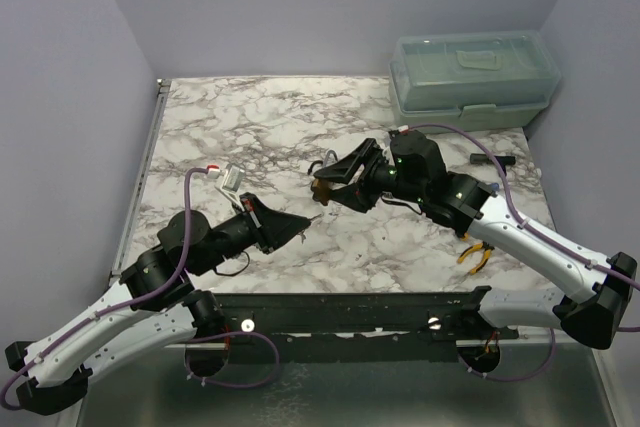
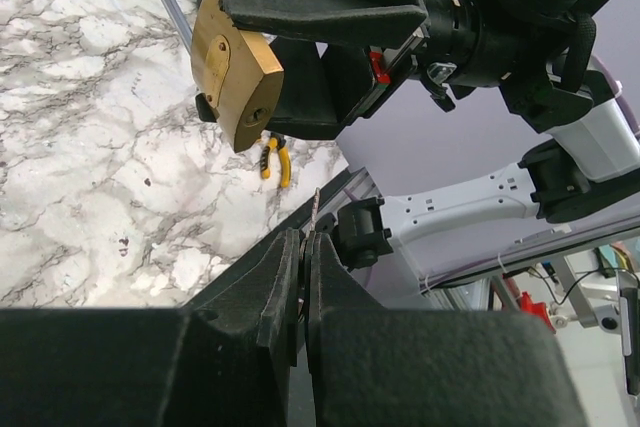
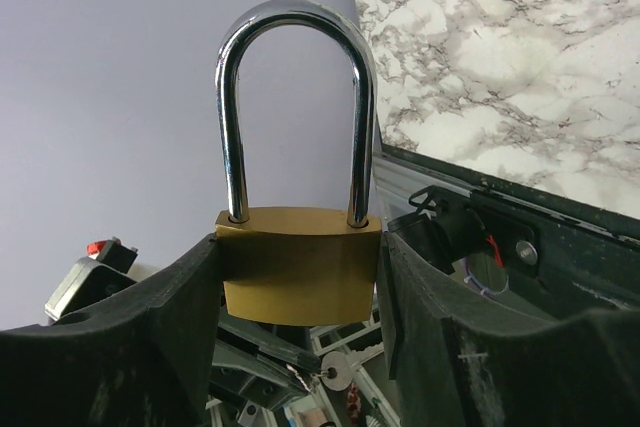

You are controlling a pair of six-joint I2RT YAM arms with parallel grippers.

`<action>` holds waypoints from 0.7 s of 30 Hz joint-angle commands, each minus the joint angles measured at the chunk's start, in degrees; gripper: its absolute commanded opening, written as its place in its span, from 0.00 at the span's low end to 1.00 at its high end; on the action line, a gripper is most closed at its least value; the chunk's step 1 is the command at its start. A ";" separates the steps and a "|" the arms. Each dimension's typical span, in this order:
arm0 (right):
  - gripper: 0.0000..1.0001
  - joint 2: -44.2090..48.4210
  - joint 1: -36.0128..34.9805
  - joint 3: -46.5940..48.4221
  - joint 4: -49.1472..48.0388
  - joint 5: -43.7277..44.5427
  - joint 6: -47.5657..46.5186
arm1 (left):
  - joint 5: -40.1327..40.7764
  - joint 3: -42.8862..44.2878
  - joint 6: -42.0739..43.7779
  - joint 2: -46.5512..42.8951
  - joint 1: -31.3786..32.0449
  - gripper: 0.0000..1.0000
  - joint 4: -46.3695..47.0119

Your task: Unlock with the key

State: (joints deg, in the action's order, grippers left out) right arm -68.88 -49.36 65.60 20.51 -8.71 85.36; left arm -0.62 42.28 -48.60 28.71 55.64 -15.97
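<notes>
- Pinching the key [image 2: 317, 209], the L gripper [image 2: 305, 247] has its fingers all but closed; only a thin sliver of blade sticks out past the tips
- R gripper [image 1: 337, 187] stands approx half open, its 2 fingers [image 3: 150, 337] clamped on the sides of the brass padlock [image 3: 297, 272]
- Padlock is held in the air over the middle of the table [image 1: 250, 117], shackle [image 3: 295, 27] pointing away from the L arm, bottom face turned toward the key
- Key tip is near that bottom face but apart from it; a gap shows btwn them in the top & L wrist views
- Progress, my read: both items are picked up and the lock is presented to the key. Left to do: line blade up w/ slot, insert, turn, shackle pops
- Both shackle legs sit in the body, so not unlocked yet
- Hard to make out: a dark spot on the bottom face is prob the keyway [image 2: 262, 115], too soft to be sure; the key's head is hidden inside the L fingers; can't judge blade angle vs slot
</notes>
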 commanded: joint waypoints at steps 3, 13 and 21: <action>0.00 2.06 0.19 2.42 -3.02 -1.21 -0.72 | 0.18 1.84 3.36 0.36 0.31 0.00 -2.83; 0.00 2.19 0.23 6.48 8.98 7.29 0.90 | 5.30 5.50 7.93 3.63 0.26 0.00 -5.20; 0.00 -5.75 0.23 19.53 36.29 16.25 4.34 | 7.41 9.17 28.68 7.59 0.26 0.00 -6.45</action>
State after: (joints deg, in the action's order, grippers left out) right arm -71.33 -49.36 79.29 43.24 1.56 86.72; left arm 4.29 49.04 -33.91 34.98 55.64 -21.23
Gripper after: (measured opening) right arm 0.591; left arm 0.080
